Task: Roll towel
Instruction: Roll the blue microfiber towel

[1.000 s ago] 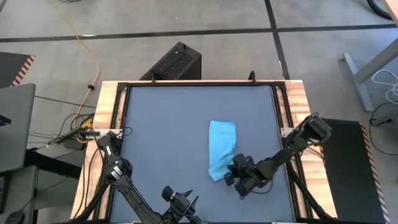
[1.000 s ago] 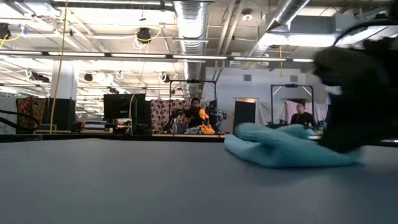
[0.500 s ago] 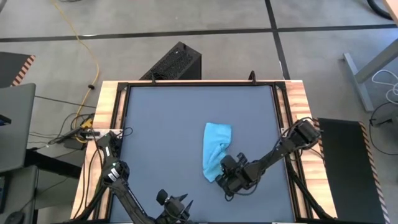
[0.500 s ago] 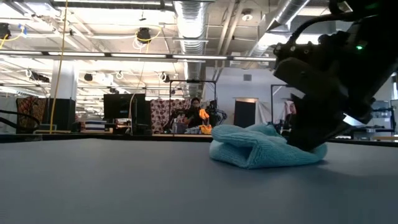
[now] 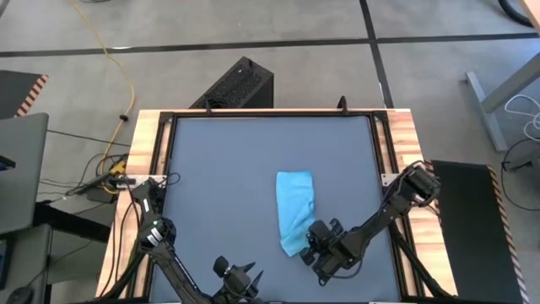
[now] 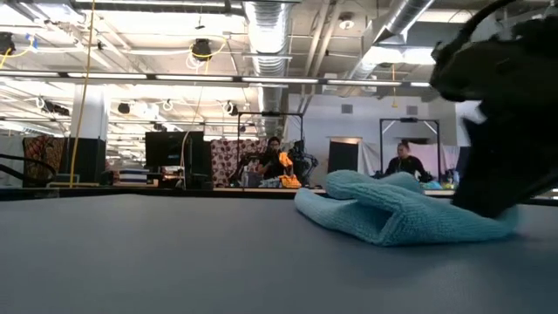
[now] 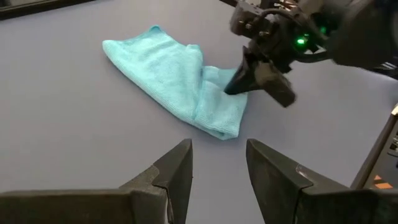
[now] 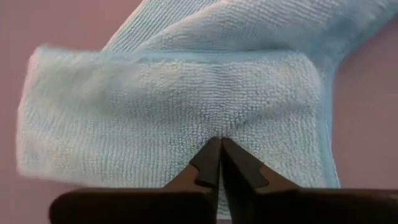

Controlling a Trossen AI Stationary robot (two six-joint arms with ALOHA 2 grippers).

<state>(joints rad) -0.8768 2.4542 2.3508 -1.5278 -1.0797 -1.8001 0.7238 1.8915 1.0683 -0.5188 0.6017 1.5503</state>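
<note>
The sky-blue towel (image 5: 295,209) lies as a narrow folded strip on the dark grey tabletop, right of centre, running from far to near. Its near end is doubled over into a thick fold (image 7: 217,115), which shows as a hump in the low view (image 6: 392,214). My right gripper (image 5: 312,241) is at that near end, fingers together on the cloth (image 8: 219,144). My left gripper (image 7: 217,165) hovers open near the table's near edge (image 5: 240,274), left of the towel, touching nothing. My right gripper has its fingertips (image 8: 211,155) on the doubled-over top layer at the towel's near end (image 8: 219,132), where the cloth puckers slightly. The fingers come slanting down from the table's near right side. The towel lies slack on the table.
Bare tabletop (image 5: 219,186) spreads to the left of and beyond the towel. Wooden rails and a black frame (image 5: 384,152) border the table. The low view shows a workshop with people far behind.
My right gripper swung toward the table's left with the towel's near end, then drew back toward the near right corner. The towel has slid a little leftward, and its near end now lies stretched out nearer, doubled over.
</note>
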